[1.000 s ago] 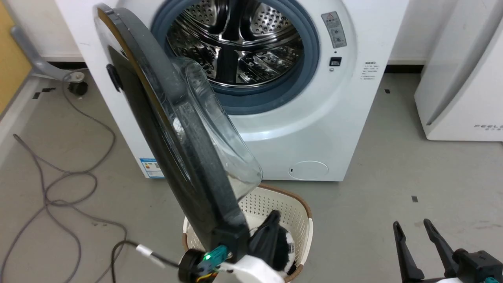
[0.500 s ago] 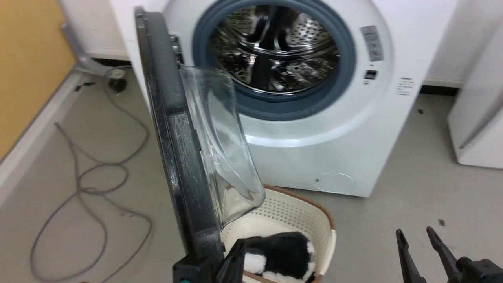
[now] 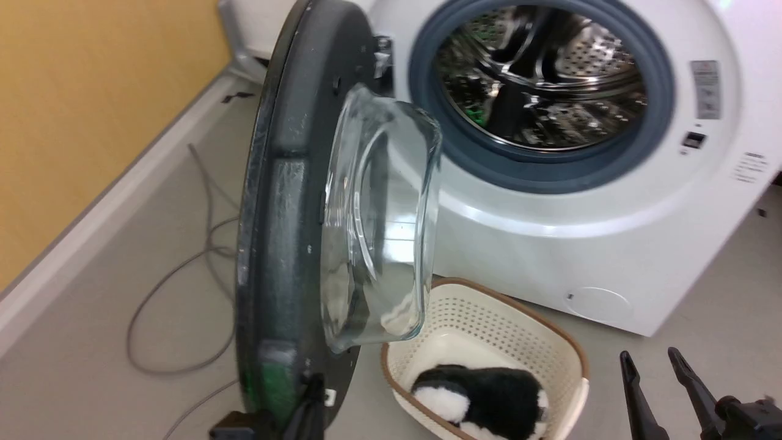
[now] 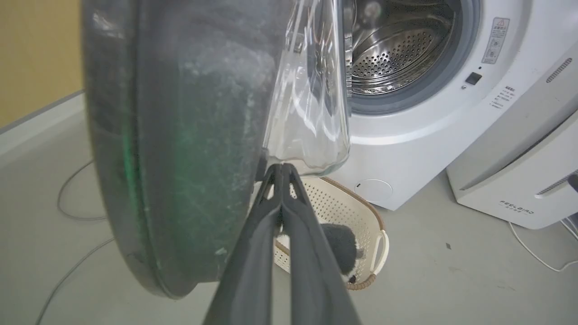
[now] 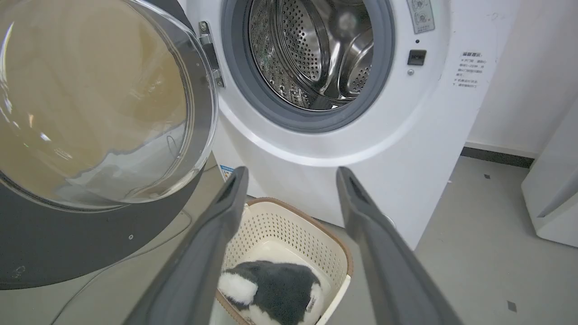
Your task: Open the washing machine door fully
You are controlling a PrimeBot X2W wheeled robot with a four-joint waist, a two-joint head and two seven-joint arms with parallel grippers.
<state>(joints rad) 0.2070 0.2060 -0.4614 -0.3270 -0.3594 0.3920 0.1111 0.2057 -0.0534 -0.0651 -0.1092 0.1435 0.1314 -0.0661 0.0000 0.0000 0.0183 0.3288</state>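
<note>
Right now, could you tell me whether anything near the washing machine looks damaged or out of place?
Nothing looks broken or spilled. The door has whitish scuffs on its dark inner rim, a grey cable lies in loose loops on the floor beside it, and a basket holding a plush toy stands by its lower edge.

Seemingly a laundry corner: white washing machine [image 3: 519, 244], plastic basket [image 3: 482, 321], loose cables [image 3: 129, 333] on grey floor [image 3: 73, 379].

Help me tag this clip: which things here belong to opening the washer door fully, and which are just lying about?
Job in hand: door; washing machine; left gripper, shut, at the door's inner face.

Lying about: basket; plush toy inside it; cables on the floor; white appliance; right gripper, open, holding nothing.
</note>
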